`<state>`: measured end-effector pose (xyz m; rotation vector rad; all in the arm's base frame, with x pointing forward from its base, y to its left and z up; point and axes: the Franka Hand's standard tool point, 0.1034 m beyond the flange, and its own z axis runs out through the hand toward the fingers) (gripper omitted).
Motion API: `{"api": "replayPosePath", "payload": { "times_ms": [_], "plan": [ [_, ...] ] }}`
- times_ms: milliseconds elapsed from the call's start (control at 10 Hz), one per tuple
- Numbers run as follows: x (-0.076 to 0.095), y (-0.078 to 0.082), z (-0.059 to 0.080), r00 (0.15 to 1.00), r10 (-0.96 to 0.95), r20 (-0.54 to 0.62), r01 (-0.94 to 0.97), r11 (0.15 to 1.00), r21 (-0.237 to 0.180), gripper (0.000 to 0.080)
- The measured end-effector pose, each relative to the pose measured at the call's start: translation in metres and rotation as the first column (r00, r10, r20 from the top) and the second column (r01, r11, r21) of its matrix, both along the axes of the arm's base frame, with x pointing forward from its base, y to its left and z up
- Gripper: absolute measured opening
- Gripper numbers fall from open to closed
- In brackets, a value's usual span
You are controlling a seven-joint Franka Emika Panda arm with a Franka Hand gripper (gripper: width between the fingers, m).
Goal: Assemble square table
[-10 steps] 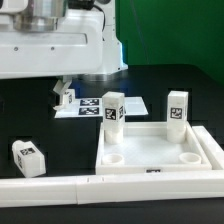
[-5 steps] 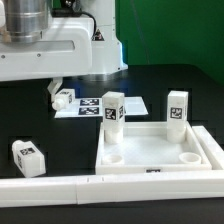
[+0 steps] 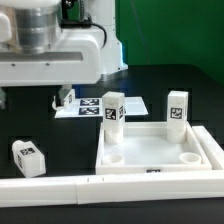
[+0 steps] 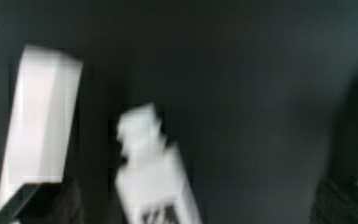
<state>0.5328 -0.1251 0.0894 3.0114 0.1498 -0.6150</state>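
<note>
The white square tabletop (image 3: 160, 148) lies rim up at the exterior view's right. Two tagged legs stand upright in its far corners (image 3: 113, 110) (image 3: 177, 108). A loose tagged leg (image 3: 28, 157) lies at the left. Another loose leg (image 3: 65, 98) lies by the marker board (image 3: 92, 107). My gripper (image 3: 30, 100) hangs low at the far left, just left of that leg, one dark finger (image 3: 55, 100) beside it. The wrist view is blurred: a white leg (image 4: 149, 165) lies ahead between the wide-apart fingers (image 4: 25, 205) of the open, empty gripper (image 4: 194, 208).
The long white L-shaped rail (image 3: 60, 186) runs along the front edge and up the right side of the tabletop. The arm's white body (image 3: 60, 50) fills the upper left. A blurred white strip (image 4: 44, 110) shows in the wrist view; I cannot tell what it is.
The hand has shifted and turned above the leg by the marker board, and the visible finger is now a little lower. The furniture parts have not moved.
</note>
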Motion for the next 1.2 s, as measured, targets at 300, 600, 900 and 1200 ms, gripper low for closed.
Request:
{"api": "replayPosePath", "payload": {
  "times_ms": [300,600,900,1200],
  "plan": [
    [-0.005,0.003,-0.004,0.985,0.007,-0.171,-0.007,1.0,-0.001,0.0649],
    [-0.047,0.007,-0.011,0.941,-0.17,-0.294,0.191,0.981,0.045,0.0649],
    [-0.053,0.006,-0.012,0.935,-0.175,-0.31,0.199,0.979,0.049,0.0649],
    [-0.064,0.001,-0.017,0.922,-0.203,-0.329,0.228,0.973,0.038,0.0649]
  ]
}}
